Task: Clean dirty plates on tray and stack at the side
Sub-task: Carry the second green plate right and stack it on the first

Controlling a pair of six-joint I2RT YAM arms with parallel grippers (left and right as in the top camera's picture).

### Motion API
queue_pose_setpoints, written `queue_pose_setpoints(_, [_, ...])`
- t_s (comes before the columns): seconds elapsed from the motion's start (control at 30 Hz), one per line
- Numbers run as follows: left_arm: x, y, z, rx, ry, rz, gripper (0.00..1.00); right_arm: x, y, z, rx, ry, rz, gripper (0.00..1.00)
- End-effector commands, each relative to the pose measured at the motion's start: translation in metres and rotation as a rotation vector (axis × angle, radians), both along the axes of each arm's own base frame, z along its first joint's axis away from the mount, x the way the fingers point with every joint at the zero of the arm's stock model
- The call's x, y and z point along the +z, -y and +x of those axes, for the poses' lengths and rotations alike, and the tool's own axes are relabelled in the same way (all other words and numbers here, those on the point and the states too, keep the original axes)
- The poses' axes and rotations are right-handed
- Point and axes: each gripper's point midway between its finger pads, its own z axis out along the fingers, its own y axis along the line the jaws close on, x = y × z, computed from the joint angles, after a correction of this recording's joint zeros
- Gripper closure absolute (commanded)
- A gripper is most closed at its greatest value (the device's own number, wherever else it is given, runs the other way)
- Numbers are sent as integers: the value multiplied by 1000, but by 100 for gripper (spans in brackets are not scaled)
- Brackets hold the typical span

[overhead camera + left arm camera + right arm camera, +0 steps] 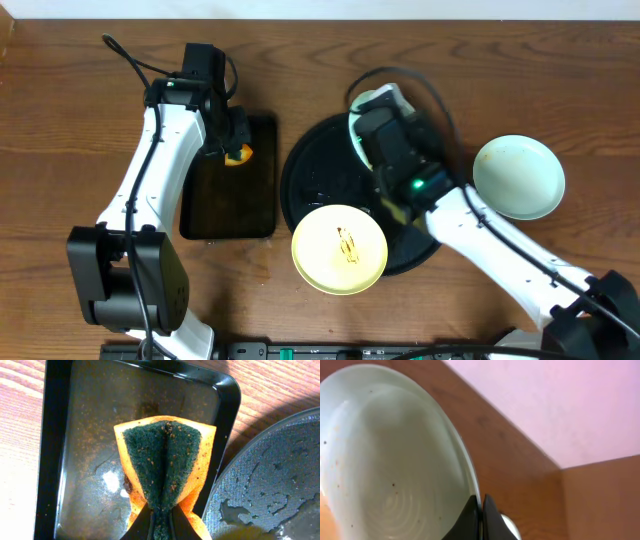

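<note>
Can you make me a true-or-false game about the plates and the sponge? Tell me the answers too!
1. The left fingers pinch an orange-and-green sponge. True.
2. The yellow plate is all clean. False: it has a brown smear in the middle.
3. The right fingers hold a mint-blue plate by its rim. True.
4. All three plates sit on the round tray. False: a second mint-blue plate lies on the table, to the right of the round black tray.
5. The sponge hangs over the yellow plate. False: it is over the rectangular tray.
</note>
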Motion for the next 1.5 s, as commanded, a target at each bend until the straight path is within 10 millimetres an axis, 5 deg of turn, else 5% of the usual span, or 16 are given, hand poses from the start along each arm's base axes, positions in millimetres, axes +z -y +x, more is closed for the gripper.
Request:
queue_pose_setpoints(0.0, [0,-3,1,-14,2,13,92,28,5,-7,-55,89,-116,99])
queue_pose_setpoints(0.4, [0,-3,1,-14,2,13,92,26,30,-5,-189,133,-10,99])
queue_pose_setpoints(0.7, [1,-3,1,-14,3,13,92,1,92,-7,-367,31,302,99])
queue_pose_setpoints(0.97, [1,-3,1,-14,3,13,92,17,175,-15,-538,49,588,99])
queue_pose_setpoints(1.23, [1,-3,1,-14,3,13,92,-38,264,-49,-869,-65,732,99])
queue_pose_setpoints(1.47, [0,-3,1,-14,2,13,92,-87,293,-52,-975,-163,790,99])
